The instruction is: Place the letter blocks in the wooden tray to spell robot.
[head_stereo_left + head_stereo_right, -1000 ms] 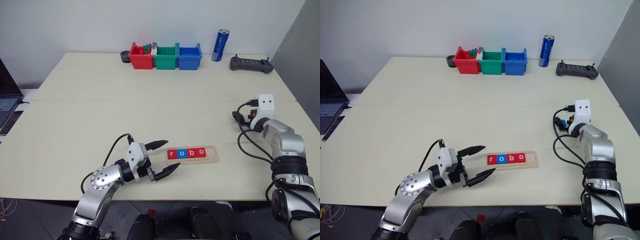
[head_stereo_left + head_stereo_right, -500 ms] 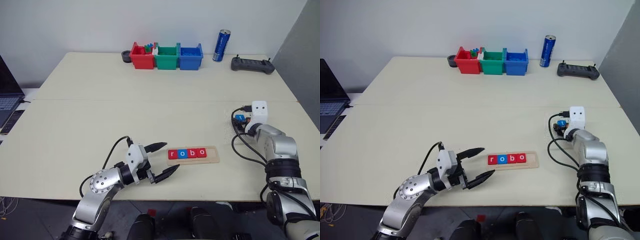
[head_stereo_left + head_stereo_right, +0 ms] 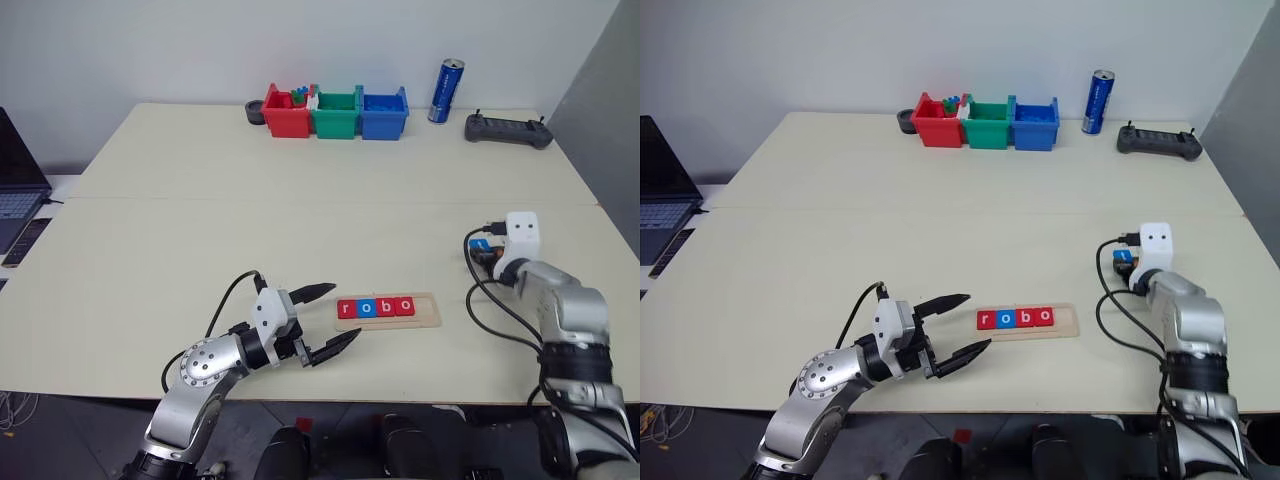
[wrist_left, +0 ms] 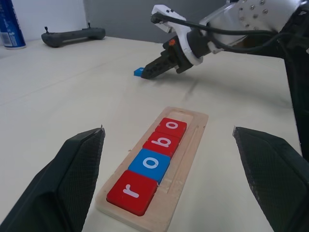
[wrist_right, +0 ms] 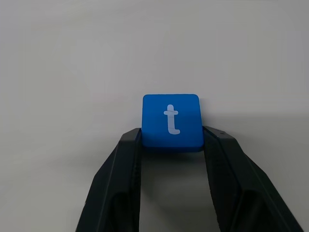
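Closing on the blue t block (image 5: 172, 121), the right gripper (image 5: 172, 145) now has a black finger (image 5: 126, 159) against each side of it, where a second ago those jaws stood wide. The arm has also drawn back toward the robot, and the block sits between the fingertips, on or just above the table (image 3: 300, 220); I cannot tell whether it has lifted. That looks like the pick of the last letter.

Beyond the left gripper (image 3: 327, 319), whose jaws are spread wide and have not shifted, lies the tray (image 3: 425, 318). Its four blocks (image 4: 150, 163) read r, o, b, o, and the bare slot is at the end farthest from those open jaws, on the side nearer the right gripper. So my guess is that what remains is carrying the t across and seating it in that slot.

The table is pale and matte, with a seam across its middle. At the far edge stand red, green and blue bins (image 3: 335, 111), a blue can (image 3: 442, 91) and a dark controller (image 3: 507, 130), all well apart from both grippers. A laptop (image 3: 18, 190) sits off the left side, against a plain white wall.
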`<state>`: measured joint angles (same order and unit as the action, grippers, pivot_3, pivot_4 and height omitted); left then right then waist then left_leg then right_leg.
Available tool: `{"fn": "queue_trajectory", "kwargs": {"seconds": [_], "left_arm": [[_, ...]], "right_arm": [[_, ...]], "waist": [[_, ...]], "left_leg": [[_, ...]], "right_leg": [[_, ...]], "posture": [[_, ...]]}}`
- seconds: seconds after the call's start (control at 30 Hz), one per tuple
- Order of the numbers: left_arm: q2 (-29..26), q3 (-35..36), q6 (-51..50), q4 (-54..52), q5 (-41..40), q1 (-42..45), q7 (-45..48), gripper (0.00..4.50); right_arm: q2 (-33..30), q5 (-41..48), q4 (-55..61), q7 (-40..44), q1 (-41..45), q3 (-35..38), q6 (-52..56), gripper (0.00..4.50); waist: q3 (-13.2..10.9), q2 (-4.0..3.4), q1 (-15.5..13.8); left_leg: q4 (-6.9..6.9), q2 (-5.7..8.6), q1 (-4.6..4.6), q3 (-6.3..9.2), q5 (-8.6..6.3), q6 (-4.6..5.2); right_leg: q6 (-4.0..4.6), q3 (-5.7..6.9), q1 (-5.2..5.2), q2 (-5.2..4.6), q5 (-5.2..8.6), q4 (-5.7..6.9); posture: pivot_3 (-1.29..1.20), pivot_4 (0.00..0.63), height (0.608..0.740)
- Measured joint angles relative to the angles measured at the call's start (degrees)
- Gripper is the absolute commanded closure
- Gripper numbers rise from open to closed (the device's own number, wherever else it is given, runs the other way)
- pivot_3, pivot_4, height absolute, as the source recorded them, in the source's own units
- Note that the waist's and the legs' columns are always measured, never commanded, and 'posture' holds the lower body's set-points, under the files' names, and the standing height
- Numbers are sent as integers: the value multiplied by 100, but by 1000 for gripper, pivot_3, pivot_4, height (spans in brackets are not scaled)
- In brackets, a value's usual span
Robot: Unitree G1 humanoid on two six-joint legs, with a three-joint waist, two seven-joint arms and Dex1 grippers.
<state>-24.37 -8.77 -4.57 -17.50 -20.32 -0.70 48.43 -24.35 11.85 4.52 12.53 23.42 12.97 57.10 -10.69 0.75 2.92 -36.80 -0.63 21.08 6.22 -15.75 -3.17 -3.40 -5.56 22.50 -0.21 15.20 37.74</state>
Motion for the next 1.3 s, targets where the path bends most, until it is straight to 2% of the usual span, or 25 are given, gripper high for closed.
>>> {"fn": "queue_trajectory", "kwargs": {"seconds": [0.17, 0.27, 0.37, 0.5, 0.57, 0.67, 0.77, 0.83, 0.9, 0.97, 1.07, 1.2, 1.3], "left_arm": [[-8, 17, 22, 14, 1, -72, 50, 0], [7, 12, 32, 18, 1, -97, 84, 0], [55, 0, 34, 29, 0, -83, 105, 0], [68, -1, 33, 193, 0, 77, 124, 0], [68, 4, 35, 209, -1, 115, 128, 0], [68, 8, 40, 221, 0, 114, 138, 0], [84, 1, 42, 217, 0, 104, 137, 0], [92, -4, 41, 217, 1, 105, 133, 0], [96, -3, 40, 217, 1, 101, 122, 0], [108, -17, 34, 220, 3, 122, 118, 0], [126, -32, 27, 220, 3, 135, 110, 0], [153, -45, 23, 214, 3, 151, 99, 0], [154, -52, 15, 205, 3, 123, 95, 0]], "right_arm": [[-32, 413, 2400, -5, -1186, 350, 1864, 3037], [285, 509, 3279, -47, -1418, 640, 2868, 3037], [540, 508, 3605, -148, -1436, 708, 3359, 1971], [689, 435, 3607, -292, -1225, 717, 3494, 547], [667, 296, 3477, -404, -1009, 718, 3493, 21], [670, 86, 3319, -636, -393, 716, 3495, 21], [498, -36, 3009, -740, 392, 586, 3324, 21], [166, 20, 2774, -515, 716, 411, 2966, 21], [-382, 158, 2428, 109, 699, 20, 2203, 21], [-1146, 269, 2001, 1210, 378, -514, 887, 21], [-2368, 186, 943, 3384, -575, -1129, -1906, 21], [-2899, 59, -820, 5060, -804, -1379, -4119, 21], [-3087, 28, -1700, 5749, -617, -1414, -4963, 21]], "waist": [[0, 0, -18], [1, 1, -8], [2, 4, 8], [2, 4, 20], [2, 4, 23], [2, 2, 46], [1, 0, 42], [1, 0, 38], [1, 2, 15], [0, 3, -11], [-1, 6, -67], [-3, 5, -24], [-3, 5, 17]], "left_leg": [[-1, 0, 17, 0, 0, -1], [-2, -4, 15, -2, 0, -1], [-2, -5, 11, -4, 0, -1], [-3, -4, 14, -8, 0, -2], [-3, -2, 22, -10, 0, -2], [-10, -2, 70, -12, 2, -4], [-9, -3, 74, -7, 2, -3], [-7, -1, 77, -6, 1, -3], [-7, 1, 81, -5, 1, -1], [-6, 6, 87, -6, 0, 0], [-8, 14, 88, -10, -11, 18], [-12, 16, 81, -31, -11, 19], [-15, 10, 73, -31, -11, 19]], "right_leg": [[-2, 1, 17, 0, 3, 0], [-3, 0, 17, 4, 5, 0], [-3, 0, 16, 5, 5, -1], [-3, -1, 17, 4, 5, -2], [-4, -3, 26, 3, 4, -3], [-4, -7, 85, 4, 0, 16], [16, -2, 91, 4, -10, 19], [23, -1, 90, 3, -14, 13], [22, 3, 85, 0, -14, 0], [20, 5, 83, -7, -14, -12], [6, 11, 67, -21, -13, -42], [2, -4, 68, -30, -22, -44], [10, -3, 68, -24, -27, -33]], "posture": [[0, 150, 740], [0, 150, 740], [0, 150, 740], [0, 150, 740], [0, 150, 740], [0, 150, 740], [0, 150, 740], [0, 150, 740], [0, 150, 740], [0, 150, 740], [0, 150, 740], [0, 150, 740], [0, 150, 740]]}}
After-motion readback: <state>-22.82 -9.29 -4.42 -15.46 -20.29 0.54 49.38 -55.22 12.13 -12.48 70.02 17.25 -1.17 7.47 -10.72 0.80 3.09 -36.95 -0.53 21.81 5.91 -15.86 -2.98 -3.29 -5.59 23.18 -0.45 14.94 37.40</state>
